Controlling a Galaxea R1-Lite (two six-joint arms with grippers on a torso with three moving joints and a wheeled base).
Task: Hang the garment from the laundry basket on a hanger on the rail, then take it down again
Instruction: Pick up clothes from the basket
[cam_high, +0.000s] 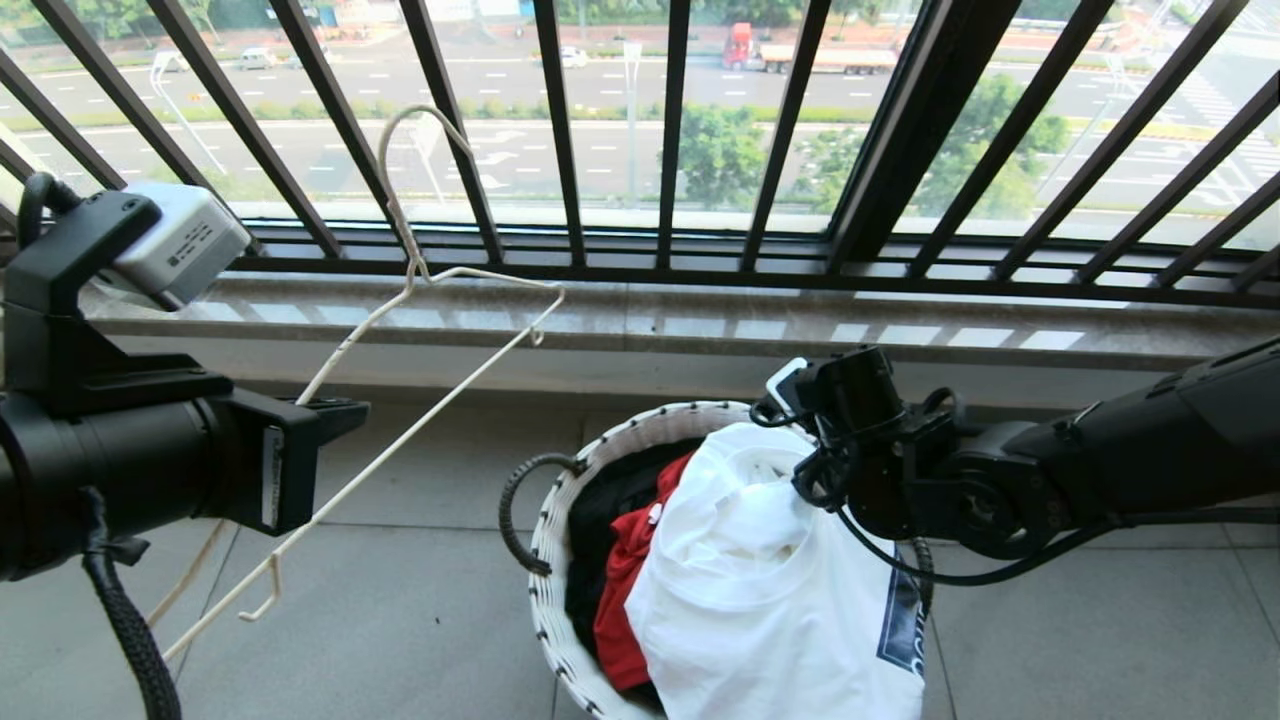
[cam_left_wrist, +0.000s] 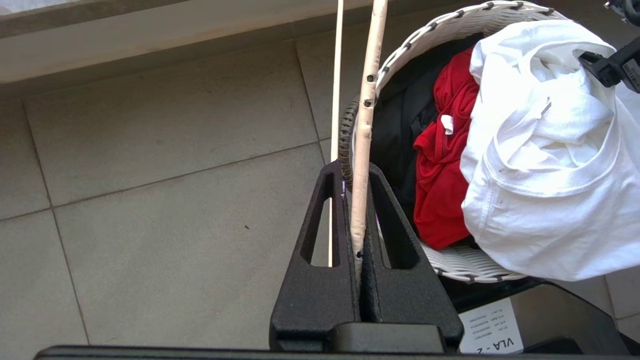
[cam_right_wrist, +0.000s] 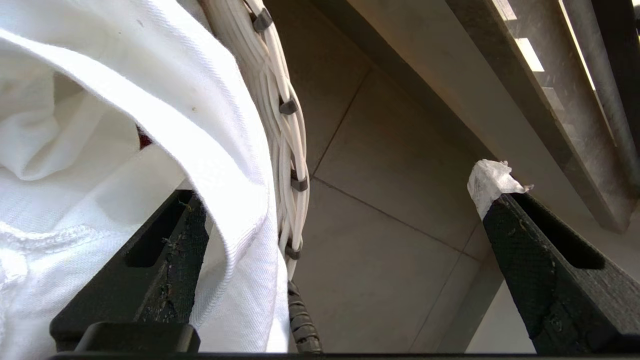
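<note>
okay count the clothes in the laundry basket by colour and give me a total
White: 1, the garment draped over the laundry basket rim
Red: 1, the red garment
Black: 1, a dark piece beneath; could be more than one
Total: 3 visible

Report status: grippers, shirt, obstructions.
Left gripper shut on hanger. Right gripper open, at garment on laundry basket. Basket rim between jaws.

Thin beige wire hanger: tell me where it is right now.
In the head view, the thin beige wire hanger is on the robot's left, clamped in the left tool, left of the round white woven basket.
</note>
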